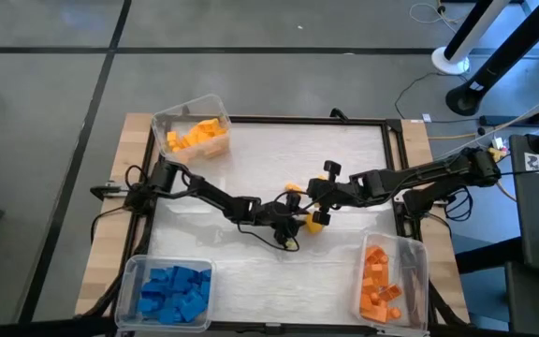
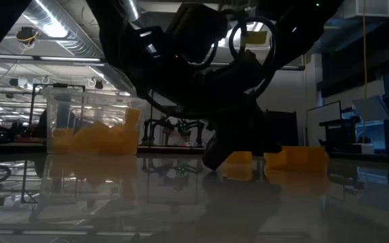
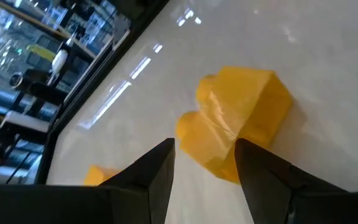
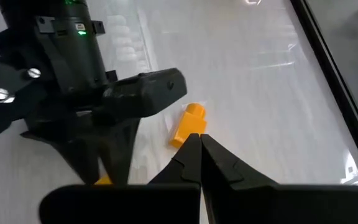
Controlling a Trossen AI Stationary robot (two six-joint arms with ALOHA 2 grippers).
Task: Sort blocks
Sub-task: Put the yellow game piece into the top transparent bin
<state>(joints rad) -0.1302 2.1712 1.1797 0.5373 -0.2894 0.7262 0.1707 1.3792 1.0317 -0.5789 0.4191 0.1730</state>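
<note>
A yellow block (image 3: 241, 118) lies on the white table just ahead of my left gripper (image 3: 204, 149), which is open and low over the table's middle (image 1: 299, 223). A second small yellow block (image 4: 188, 124) lies beside it on the table, below my right gripper (image 4: 199, 138). My right gripper is shut, holds nothing and hangs above the table (image 1: 314, 192). A yellow bit (image 3: 101, 175) shows past the left fingers. In the low view the dark left gripper (image 2: 235, 145) stands in front of the yellow blocks (image 2: 302, 156). My left gripper has one finger (image 3: 257, 171) right against the yellow block's near lower corner (image 3: 225, 168); I cannot tell whether it touches. The fingers come slanting down at the block, which lies flat on the table.
A clear bin of yellow blocks (image 1: 195, 133) stands at the far left corner. A bin of blue blocks (image 1: 171, 292) is at the near left and a bin of orange blocks (image 1: 384, 281) at the near right. A dark frame (image 1: 393, 168) edges the table.
</note>
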